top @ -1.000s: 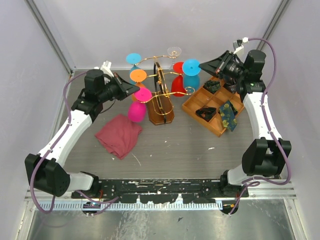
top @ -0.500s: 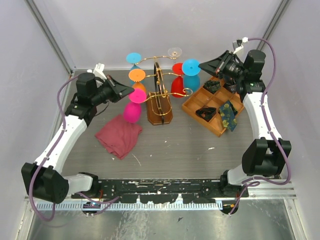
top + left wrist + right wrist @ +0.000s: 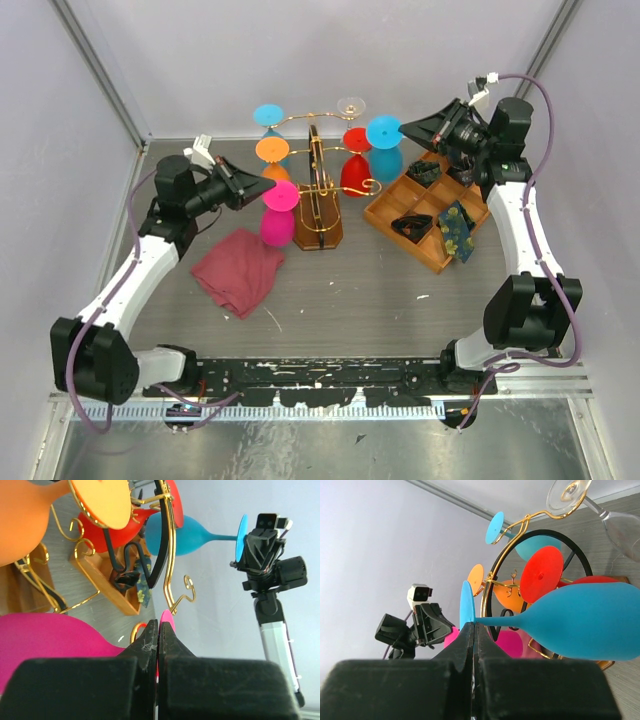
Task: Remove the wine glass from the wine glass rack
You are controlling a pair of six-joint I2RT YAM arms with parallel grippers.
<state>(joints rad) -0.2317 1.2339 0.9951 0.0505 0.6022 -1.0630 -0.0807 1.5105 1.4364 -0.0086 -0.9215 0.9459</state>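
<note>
While the left claw [image 3: 158,626] pinches the flat foot of a glossy pink wine glass [image 3: 50,641] and the right claw [image 3: 474,630] pinches that of a smooth blue wine glass [image 3: 580,622], the curly gold-wire rack [image 3: 318,232] on its brown wooden base stands between them.

My wine glass rack [image 3: 320,215], centre frame, is curly gold wire with a dark hoop on a brown wooden base. Around it are a magenta glass [image 3: 276,222], an orange glass [image 3: 273,150], a red glass [image 3: 352,175], a sky-blue glass [image 3: 383,160] at upper right, a second blue glass [image 3: 268,115] and a clear glass [image 3: 350,104]. A maroon cloth [image 3: 238,270] lies lower left. The tan tray [image 3: 400,240] at right holds a dark packet [image 3: 457,230] speckled yellow.
</note>
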